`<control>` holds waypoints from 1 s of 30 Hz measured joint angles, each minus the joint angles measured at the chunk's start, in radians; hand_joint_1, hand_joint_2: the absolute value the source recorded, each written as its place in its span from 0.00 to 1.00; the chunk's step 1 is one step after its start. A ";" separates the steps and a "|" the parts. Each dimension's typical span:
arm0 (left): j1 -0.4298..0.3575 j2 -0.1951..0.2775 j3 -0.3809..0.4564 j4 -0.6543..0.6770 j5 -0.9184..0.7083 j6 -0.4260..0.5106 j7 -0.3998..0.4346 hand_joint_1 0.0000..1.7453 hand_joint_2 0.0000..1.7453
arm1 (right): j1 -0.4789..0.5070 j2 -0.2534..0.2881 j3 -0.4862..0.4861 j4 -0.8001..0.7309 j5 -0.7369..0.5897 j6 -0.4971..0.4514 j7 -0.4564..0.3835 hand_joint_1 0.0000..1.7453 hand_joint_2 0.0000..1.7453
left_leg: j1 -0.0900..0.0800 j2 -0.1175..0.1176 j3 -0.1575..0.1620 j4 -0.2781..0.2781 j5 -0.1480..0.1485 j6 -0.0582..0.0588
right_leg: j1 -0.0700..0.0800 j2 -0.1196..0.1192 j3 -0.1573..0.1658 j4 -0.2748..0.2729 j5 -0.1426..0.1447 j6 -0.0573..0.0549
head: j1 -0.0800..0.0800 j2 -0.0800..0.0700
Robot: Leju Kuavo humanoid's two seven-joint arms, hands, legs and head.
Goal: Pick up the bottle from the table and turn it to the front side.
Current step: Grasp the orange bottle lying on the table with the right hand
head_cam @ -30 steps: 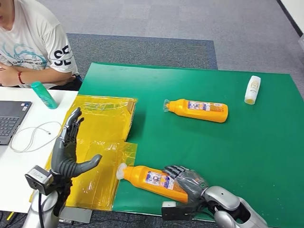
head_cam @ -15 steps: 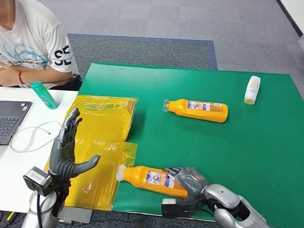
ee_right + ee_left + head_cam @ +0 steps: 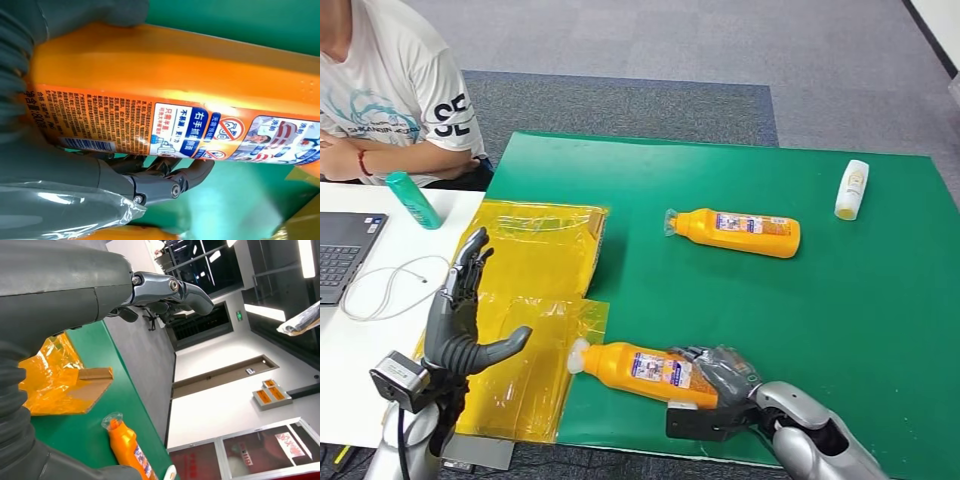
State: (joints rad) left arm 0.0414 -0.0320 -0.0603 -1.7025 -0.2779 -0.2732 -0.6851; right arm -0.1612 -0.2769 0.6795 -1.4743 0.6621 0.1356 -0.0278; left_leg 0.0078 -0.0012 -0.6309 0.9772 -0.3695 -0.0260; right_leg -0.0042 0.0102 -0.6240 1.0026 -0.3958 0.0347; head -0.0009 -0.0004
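An orange bottle [image 3: 644, 369] with a white cap lies near the front edge of the green table [image 3: 773, 320], its printed back label facing up. My right hand [image 3: 720, 380] grips its base end. The right wrist view shows that bottle [image 3: 181, 95] close up, its label text and barcode showing, with my right hand's fingers [image 3: 162, 182] wrapped under it. A second orange bottle [image 3: 735, 232] lies on its side farther back on the green table, and the left wrist view catches it [image 3: 128, 450] too. My left hand [image 3: 463, 320] hangs raised over the yellow-covered cardboard, fingers spread, holding nothing.
Cardboard covered in yellow plastic lies on the table's left part. A small white bottle [image 3: 852, 188] lies at the far right. On the white desk at left are a laptop [image 3: 343, 255], a cable [image 3: 388, 285] and a teal bottle [image 3: 412, 200], with a person [image 3: 380, 90] sitting behind.
My right hand has closed tighter around the near bottle's base, and the bottle has shifted and rolled slightly. The left hand has barely moved.
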 joint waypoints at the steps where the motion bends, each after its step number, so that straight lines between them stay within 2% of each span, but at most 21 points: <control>1: 0.000 0.000 0.000 0.000 0.000 0.000 0.000 0.00 1.00 | 0.004 0.003 -0.013 0.002 -0.008 -0.001 -0.002 1.00 1.00 | 0.000 0.000 0.000 0.000 0.000 0.000 | 0.000 0.000 0.000 0.000 0.000 0.000 | 0.000 0.000; 6: 0.001 0.000 -0.001 0.000 0.000 -0.001 0.000 0.00 1.00 | 0.024 0.016 -0.079 0.012 -0.082 0.007 -0.034 1.00 1.00 | 0.000 0.000 0.000 0.000 0.000 0.000 | 0.000 0.000 0.000 0.000 0.000 0.001 | 0.000 0.000; 12: -0.001 0.000 -0.011 0.000 0.001 -0.009 0.000 0.00 1.00 | 0.058 0.038 -0.166 0.039 -0.288 0.061 -0.128 1.00 1.00 | 0.000 0.000 -0.001 0.000 0.000 0.000 | -0.001 0.000 -0.001 0.000 0.000 0.001 | 0.000 0.000; 17: -0.003 0.001 -0.029 0.003 0.002 -0.008 0.008 0.00 1.00 | 0.080 0.077 -0.236 0.076 -0.389 0.076 -0.169 1.00 1.00 | 0.000 0.000 -0.002 0.000 0.000 0.000 | 0.000 0.000 -0.002 0.000 -0.001 0.001 | 0.000 0.000; 30: -0.024 0.004 -0.076 0.022 0.023 -0.023 0.019 0.00 1.00 | 0.093 0.181 -0.362 0.133 -0.641 0.185 -0.304 1.00 1.00 | 0.000 0.000 -0.003 0.000 -0.001 0.000 | 0.000 0.000 -0.002 0.000 -0.002 0.001 | 0.000 0.000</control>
State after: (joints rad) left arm 0.0179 -0.0277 -0.1365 -1.6803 -0.2545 -0.2958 -0.6664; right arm -0.0686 -0.0956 0.3174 -1.3410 0.0208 0.3208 -0.3315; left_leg 0.0076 -0.0012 -0.6335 0.9772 -0.3702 -0.0261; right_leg -0.0046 0.0103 -0.6264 1.0027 -0.3974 0.0355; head -0.0010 -0.0004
